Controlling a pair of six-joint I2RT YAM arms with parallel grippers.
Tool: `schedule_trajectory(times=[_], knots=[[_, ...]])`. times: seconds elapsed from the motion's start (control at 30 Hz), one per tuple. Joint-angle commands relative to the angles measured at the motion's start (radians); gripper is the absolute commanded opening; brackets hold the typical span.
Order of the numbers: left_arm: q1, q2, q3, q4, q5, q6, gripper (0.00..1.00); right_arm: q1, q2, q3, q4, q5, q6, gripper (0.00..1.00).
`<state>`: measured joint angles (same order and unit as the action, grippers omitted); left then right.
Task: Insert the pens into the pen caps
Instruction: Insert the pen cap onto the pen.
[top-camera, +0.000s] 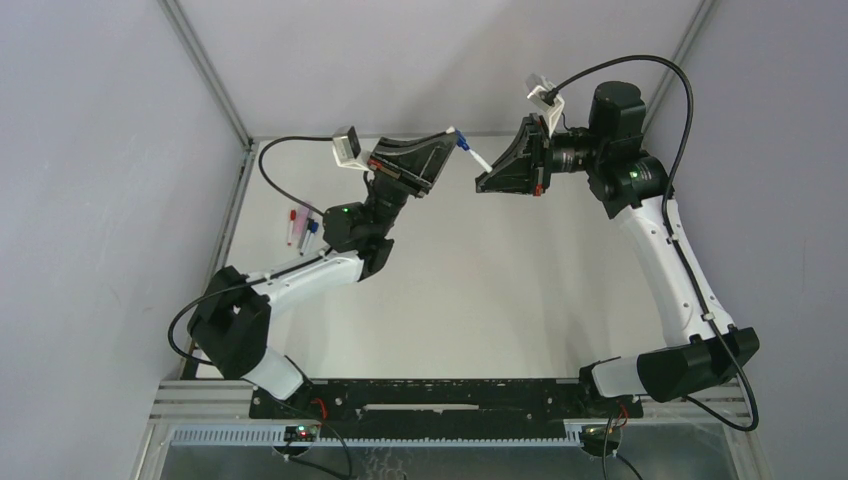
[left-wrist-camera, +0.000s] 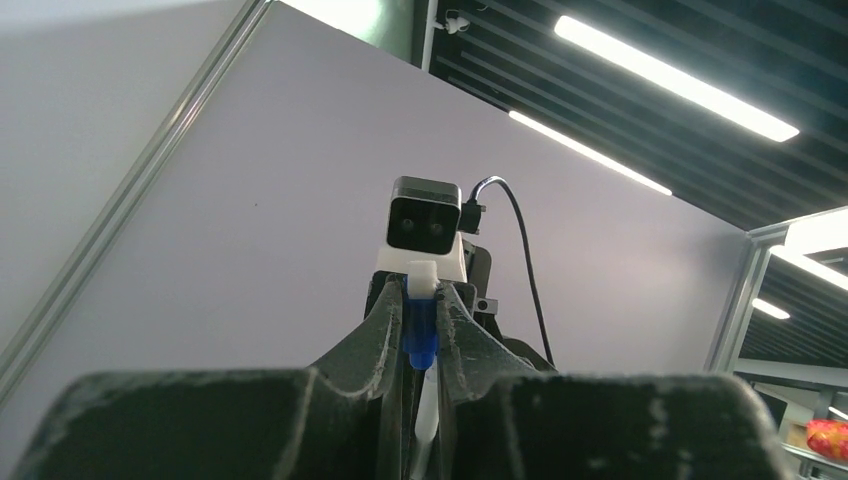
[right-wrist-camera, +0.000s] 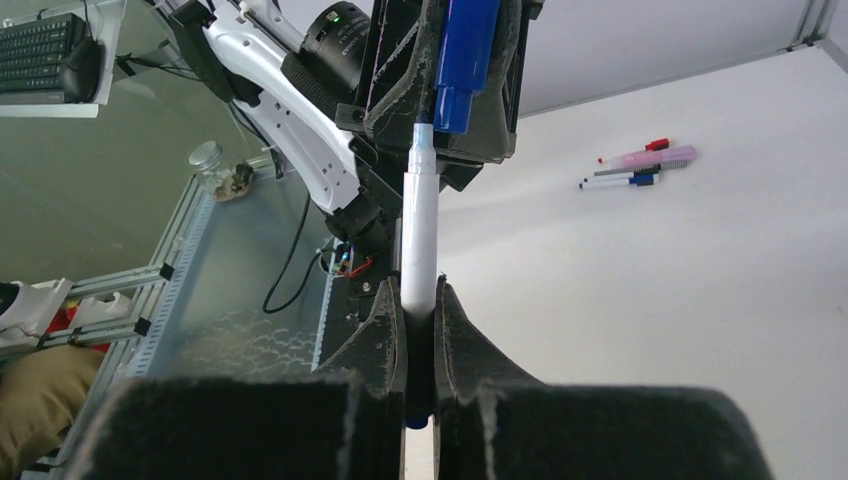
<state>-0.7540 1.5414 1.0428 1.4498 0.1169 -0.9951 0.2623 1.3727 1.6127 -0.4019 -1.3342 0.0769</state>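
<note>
Our left claw (left-wrist-camera: 422, 310) pinches the blue cap (left-wrist-camera: 422, 338); our right claw (right-wrist-camera: 420, 312) clamps the white pen (right-wrist-camera: 418, 230), its tip meeting the cap's mouth, both raised above the surface (right-wrist-camera: 650, 300).

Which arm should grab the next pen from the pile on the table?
Probably left. The loose pens lie at the left of the table, beside the left arm, far from the right gripper. First the left gripper must finish with the blue cap it holds.

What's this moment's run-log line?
left fingers: shut on blue cap | right fingers: shut on white pen | pen tip at cap, mid-air | other pens: on table
</note>
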Motion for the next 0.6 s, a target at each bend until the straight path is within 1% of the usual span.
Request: schedule_trajectory(times=[0.0,0.23,0.57], knots=[[-0.009,-0.001,0.024,0.031,0.013,-0.007,0.0,0.0,0.001,0.032,-0.005,0.012,0.008,0.0],[-0.01,-0.025,0.002,0.031,0.003,0.017,0.0,-0.012,-0.016,0.008,-0.015,0.007,-0.016,0.0],[-0.009,-0.041,-0.007,0.031,0.006,0.017,0.0,-0.022,-0.023,-0.023,0.003,0.013,-0.008,0.0]])
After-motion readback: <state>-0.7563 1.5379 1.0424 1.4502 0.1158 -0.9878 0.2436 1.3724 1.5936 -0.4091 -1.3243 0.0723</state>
